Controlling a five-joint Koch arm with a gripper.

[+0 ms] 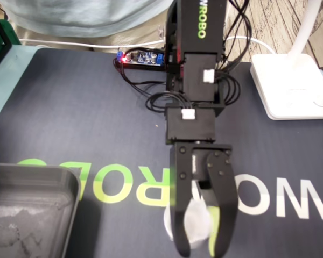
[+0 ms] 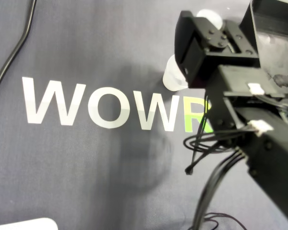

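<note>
Fixed view: gripper point(image 1: 200, 248) low over mat, jaws nearly closed; small white cup point(image 1: 197, 221) between them; cup sits on WOWROBO lettering point(image 1: 290, 199), where white letters meet green.

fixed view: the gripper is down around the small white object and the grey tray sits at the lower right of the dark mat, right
Not quite. In the fixed view the grey tray sits at the lower left of the dark mat, not the lower right. The rest holds: the gripper is down, with a jaw on either side of the small white object.
</note>
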